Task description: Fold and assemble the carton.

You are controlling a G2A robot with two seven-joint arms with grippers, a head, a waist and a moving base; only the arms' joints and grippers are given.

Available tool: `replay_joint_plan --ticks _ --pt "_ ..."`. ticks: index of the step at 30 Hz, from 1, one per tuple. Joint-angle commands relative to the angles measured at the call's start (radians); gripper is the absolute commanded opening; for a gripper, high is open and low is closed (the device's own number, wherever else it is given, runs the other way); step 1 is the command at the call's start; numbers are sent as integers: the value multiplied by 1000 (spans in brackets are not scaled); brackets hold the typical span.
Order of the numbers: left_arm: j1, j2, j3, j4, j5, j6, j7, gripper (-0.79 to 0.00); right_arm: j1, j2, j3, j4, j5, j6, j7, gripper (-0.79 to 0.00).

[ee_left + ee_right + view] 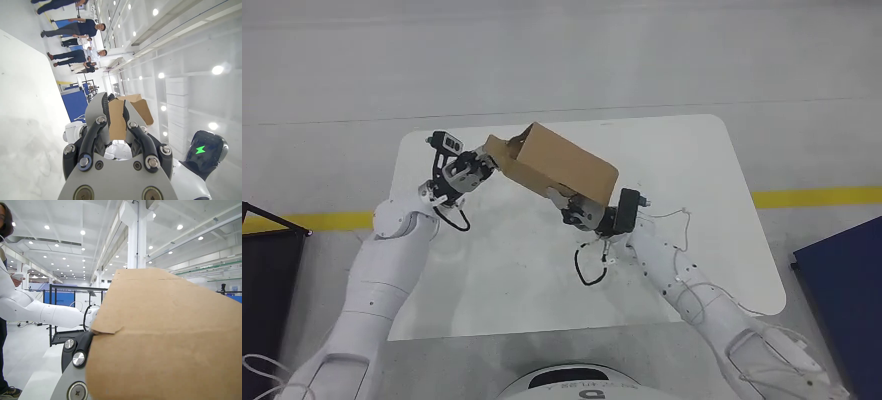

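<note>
Hanging over the white table [692,200], upper centre of frame, the brown carton [567,165] has a flap [117,123] between the part-open fingers of the left gripper [115,107]. The right gripper [570,202] holds it up at its lower-right edge. That flap could get torn if it's yanked.

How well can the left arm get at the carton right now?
Likely yes: the left gripper is at the carton's end, a flap between its fingers, with nothing in between.
</note>
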Motion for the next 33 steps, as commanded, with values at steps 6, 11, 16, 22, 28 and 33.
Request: replay_joint_plan --ticks 6,11,16,22,28,33 --pt "-16 -2 4 -3 20 -11 -27 -554 18 -2 -20 40 18 17 -17 -785" --pt "-12 -1 -5 -9 20 -15 -34 -545 25 -2 -32 52 52 20 -20 -785" --pt "3 2 -25 -11 4 -19 -43 -542 33 1 -43 57 89 18 -18 -785" --pt "14 5 -49 -12 -7 -14 -44 -539 42 5 -65 59 121 10 -10 -785" --pt "10 2 -41 -25 7 -7 -40 -551 54 9 -94 59 143 -2 2 -785" --pt "8 1 -30 -38 29 -5 -38 -554 61 12 -115 69 156 0 0 -785"
